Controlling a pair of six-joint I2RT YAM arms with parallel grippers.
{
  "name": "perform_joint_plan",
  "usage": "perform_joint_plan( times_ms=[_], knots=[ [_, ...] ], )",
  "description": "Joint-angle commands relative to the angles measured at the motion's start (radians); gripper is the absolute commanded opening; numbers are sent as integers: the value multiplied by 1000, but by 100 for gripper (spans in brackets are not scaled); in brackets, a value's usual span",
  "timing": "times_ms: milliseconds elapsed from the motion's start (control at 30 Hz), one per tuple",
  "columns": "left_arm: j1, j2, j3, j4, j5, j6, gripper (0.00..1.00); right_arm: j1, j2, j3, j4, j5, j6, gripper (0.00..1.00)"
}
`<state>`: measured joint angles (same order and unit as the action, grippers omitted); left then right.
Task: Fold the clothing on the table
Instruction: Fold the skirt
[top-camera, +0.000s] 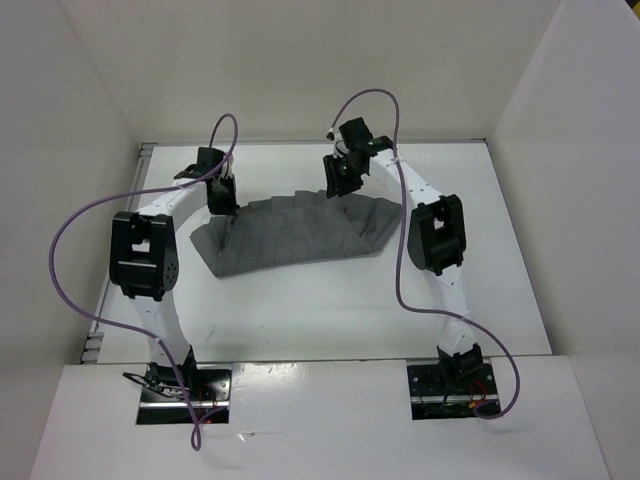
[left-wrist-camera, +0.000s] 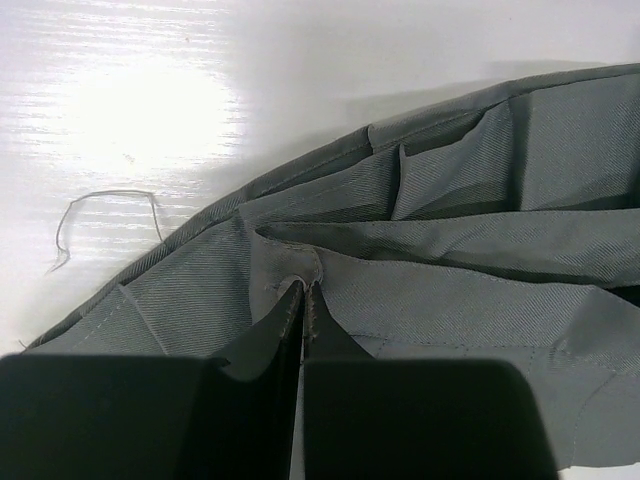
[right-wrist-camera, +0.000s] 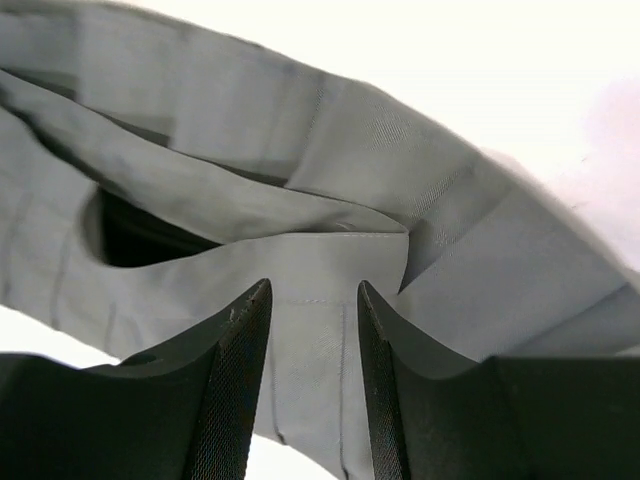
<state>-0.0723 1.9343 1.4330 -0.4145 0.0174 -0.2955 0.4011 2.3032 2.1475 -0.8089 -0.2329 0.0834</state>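
We see the clothing (top-camera: 290, 238) spread across the far half of the table (top-camera: 300, 320), its long axis running left to right in a shallow arc. The left gripper (left-wrist-camera: 303, 292) is clamped tight on a fold near the left end of the garment's far edge. The right gripper (right-wrist-camera: 310, 300) is moving above the cloth near that same far edge, just right of the middle, jaws apart with cloth lying below them, unpinched. With only the left hand on the far hem, we judge the fold comes towards the near side, once the right one bites.
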Motion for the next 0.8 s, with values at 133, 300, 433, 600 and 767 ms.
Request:
perform_joint_plan(
  times_ms=[133,300,433,600,767],
  knots=[
    [8,-29,-16,45,26,-25,4,-8,76,-6,-46,39,13,46],
    [8,-20,4,31,35,-25,4,-8,64,-83,-10,53,22,46],
    [8,-20,4,31,44,-25,4,-8,64,-104,-10,63,22,46],
    [8,-9,4,31,44,-16,4,-8,76,-115,-10,11,22,46],
    [8,0,4,31,44,-16,4,-8,98,-124,-10,-115,13,35]
  ],
)
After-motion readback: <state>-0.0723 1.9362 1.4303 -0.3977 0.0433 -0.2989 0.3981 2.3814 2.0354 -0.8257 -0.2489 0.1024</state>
